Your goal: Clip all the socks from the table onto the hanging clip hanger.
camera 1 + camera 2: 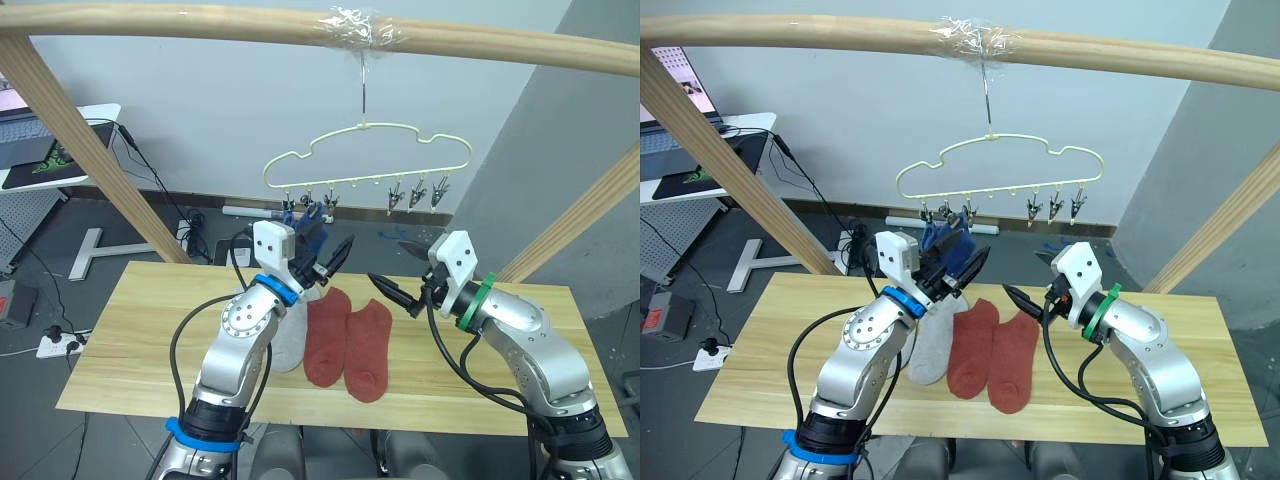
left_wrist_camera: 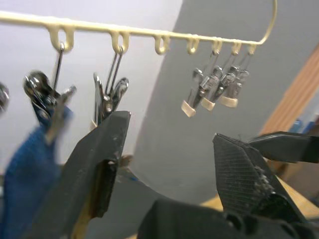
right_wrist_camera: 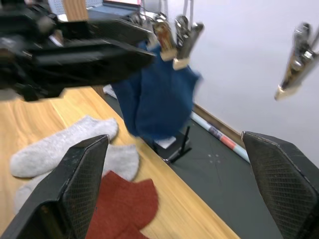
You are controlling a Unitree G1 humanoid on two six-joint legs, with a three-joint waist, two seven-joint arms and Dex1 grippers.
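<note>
The pale-yellow clip hanger (image 1: pixel 365 160) hangs by its hook from a wooden rail. Blue sock fabric (image 1: pixel 305 220) hangs from its left clips (image 2: pixel 107 97); the right clips (image 1: pixel 418 193) hold nothing. On the table (image 1: pixel 140 340) lie two light grey socks (image 1: pixel 290 335) and two rust red socks (image 1: pixel 325 335) (image 1: pixel 368 350) side by side. The right wrist view shows two grey socks (image 3: pixel 60 149). My left gripper (image 1: pixel 330 250) is raised just below the left clips, beside the blue sock, open and holding nothing. My right gripper (image 1: pixel 392 265) hovers open above the red socks, facing left.
The wooden rail (image 1: pixel 200 22) crosses overhead, with slanted wooden posts (image 1: pixel 90 150) at both sides behind the table. A white desk with a laptop (image 1: pixel 50 140) stands at the far left. Cables and a power strip (image 1: pixel 55 345) lie on the floor.
</note>
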